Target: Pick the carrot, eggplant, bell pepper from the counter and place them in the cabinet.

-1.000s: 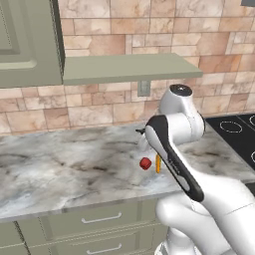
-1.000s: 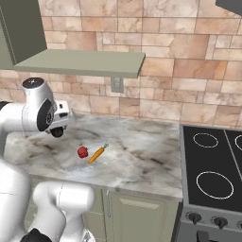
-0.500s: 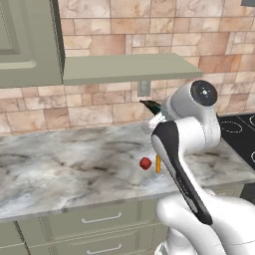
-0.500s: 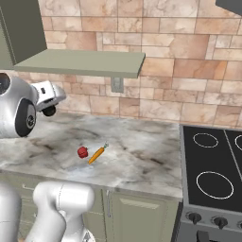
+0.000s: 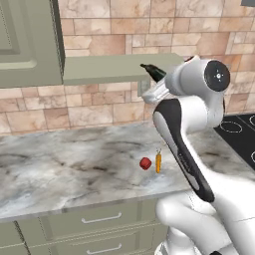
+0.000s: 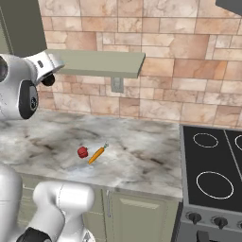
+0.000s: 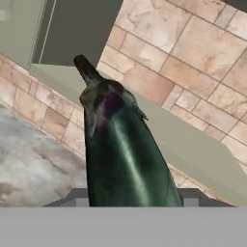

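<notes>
Eggplant gripped in pincer, beside cabinet shelf.

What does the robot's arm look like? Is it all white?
Mostly white. The arm is made of smooth, rounded, glossy white parts, with a long black stripe running down one part. Its round joints have dark grey caps with small dots in the middle. No loose cables show.

This is a home kitchen: a marbled stone counter runs over grey-green drawers with silver handles, a tan stone-tile backsplash rises behind it, a grey-green wall cabinet hangs above, and a black stovetop with knobs sits beside the counter.
</notes>
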